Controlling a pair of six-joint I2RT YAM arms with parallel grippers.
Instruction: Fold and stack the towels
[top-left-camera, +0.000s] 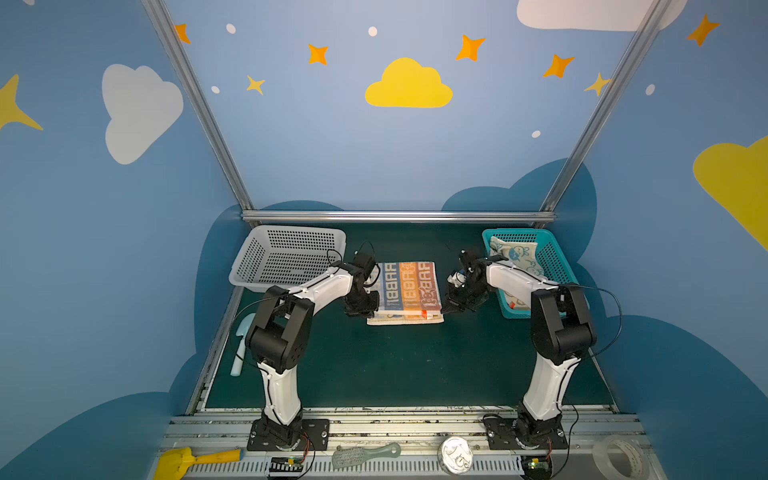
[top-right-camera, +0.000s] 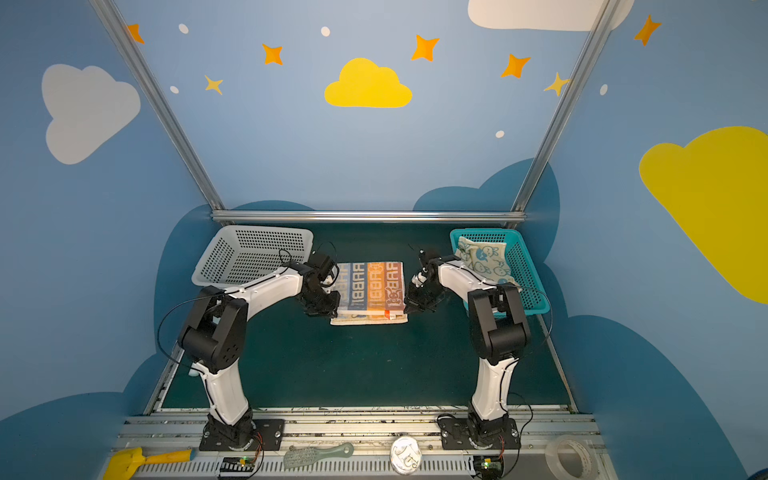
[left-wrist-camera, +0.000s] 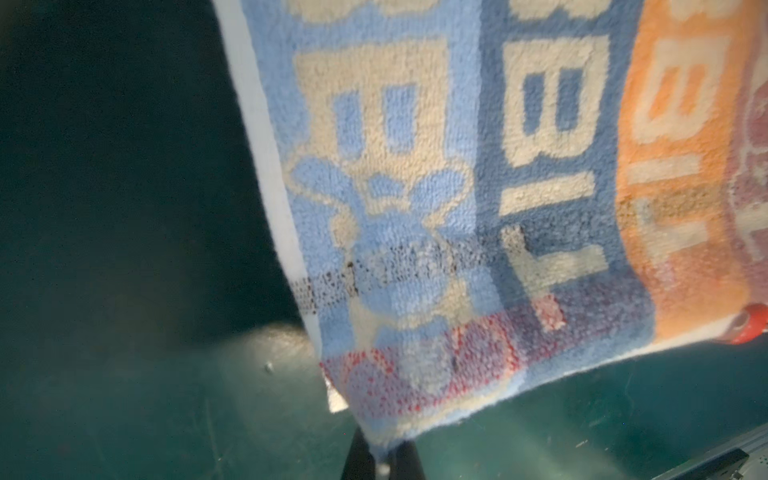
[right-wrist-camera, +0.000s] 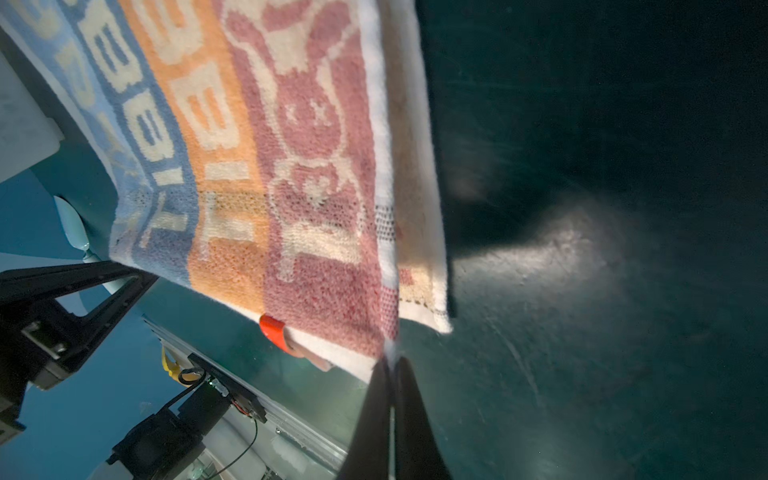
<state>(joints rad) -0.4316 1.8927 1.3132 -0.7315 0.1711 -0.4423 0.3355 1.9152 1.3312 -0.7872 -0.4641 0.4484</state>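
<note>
Centrally, near the surface's (top-left-camera: 395, 365) far edge, the striped towel (top-left-camera: 409, 286) is pinched at its two near corners by the closed left hand (left-wrist-camera: 384, 451) and the closed right hand (right-wrist-camera: 390, 374). A crumpled cream towel (top-left-camera: 513, 257) with blue rabbits is held in the teal basket (top-left-camera: 555, 257) at the far right corner; a white basket (top-left-camera: 257, 262) is set at the far left corner.

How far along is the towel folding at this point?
Done: nothing stacked yet. In hand: the blue, orange and cream striped terry towel, with the left claw and right claw shut on its near corners, its top layer over a lower one on the green mat. Remaining: the crumpled cream rabbit-print cloth lying in the teal plastic basket.
</note>
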